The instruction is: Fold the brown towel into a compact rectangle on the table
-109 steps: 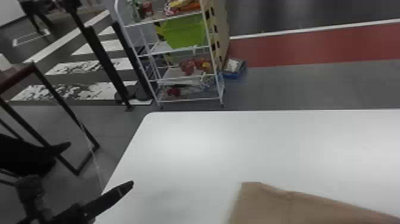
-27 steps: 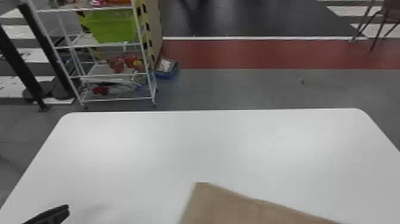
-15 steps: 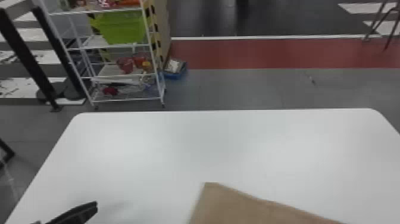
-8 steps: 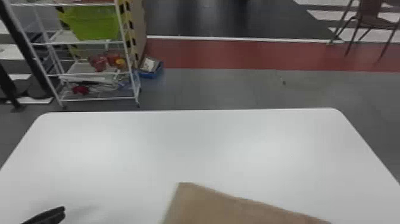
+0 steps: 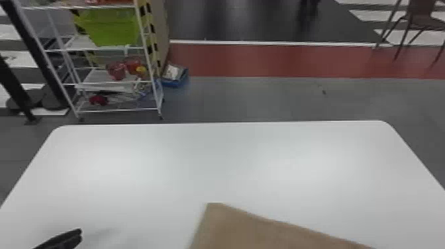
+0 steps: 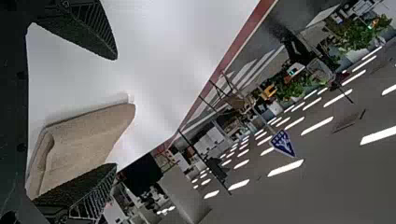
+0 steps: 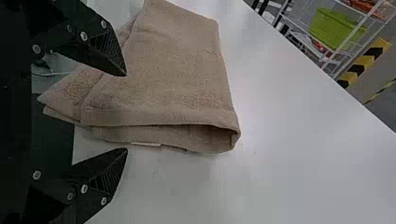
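At the head view's lower left is my left gripper, over the white table and left of the brown towel, whose far part shows at the bottom edge. In the left wrist view my left gripper stands open, the towel lying on the table beyond its fingers. My right gripper is open too, in the right wrist view, facing the towel's side. There the towel lies in folded layers, with a gap between layers at one end. Nothing is held by either gripper.
Past the table's far edge stands a white wire shelf with a green bin. A blue box sits on the floor beside it, and a brown chair stands at the far right.
The head view has swung to the right overall, shifting the table and shelf leftward. Less of my left gripper shows than at first. The towel's visible edge keeps its shape.
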Controlling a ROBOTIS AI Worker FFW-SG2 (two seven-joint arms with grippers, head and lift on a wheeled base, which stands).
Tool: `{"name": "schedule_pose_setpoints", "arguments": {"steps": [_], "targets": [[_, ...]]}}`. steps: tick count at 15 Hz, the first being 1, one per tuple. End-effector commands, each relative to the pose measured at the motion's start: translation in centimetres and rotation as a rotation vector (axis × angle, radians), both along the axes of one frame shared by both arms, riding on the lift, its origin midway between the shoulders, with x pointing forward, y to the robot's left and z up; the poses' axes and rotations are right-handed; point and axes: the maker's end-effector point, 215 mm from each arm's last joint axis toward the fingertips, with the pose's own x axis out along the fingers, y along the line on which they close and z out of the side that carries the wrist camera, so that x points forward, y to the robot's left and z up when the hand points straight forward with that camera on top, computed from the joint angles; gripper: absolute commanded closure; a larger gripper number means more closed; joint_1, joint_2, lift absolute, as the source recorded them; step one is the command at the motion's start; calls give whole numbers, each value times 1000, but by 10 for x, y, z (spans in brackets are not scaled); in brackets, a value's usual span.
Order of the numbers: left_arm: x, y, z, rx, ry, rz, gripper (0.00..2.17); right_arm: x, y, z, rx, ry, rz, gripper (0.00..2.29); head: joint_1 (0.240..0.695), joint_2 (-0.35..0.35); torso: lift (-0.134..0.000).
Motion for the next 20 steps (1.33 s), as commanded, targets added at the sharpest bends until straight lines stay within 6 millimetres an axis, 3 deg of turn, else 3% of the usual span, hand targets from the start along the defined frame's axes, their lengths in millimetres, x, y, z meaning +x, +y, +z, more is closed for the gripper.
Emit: {"name": "schedule_pose_setpoints", "arguments": {"steps": [1,6,7,8,19,20], "targets": [[-2,-1,1,-12,-3,-1,63,-2,8,-3,6,10,18,404,695,11,-122],[-2,-1,0,-13,-4,-2,63,-5,10,-7,1,23,23,542,695,41,-122],[-2,-1,0,-11,-3,-1,63,-5,10,-6,0,20,25,734,695,43,-122],[-2,-1,0,-12,-4,0,63,-6,10,-6,1,21,24,768,695,43,-122],[-4,-2,-1,-13,0,-4,63,-6,14,12,80,-13,5,772,695,44,-122],[-4,-2,-1,-13,0,-4,63,-6,16,13,91,-15,5,961,695,47,-122]]}}
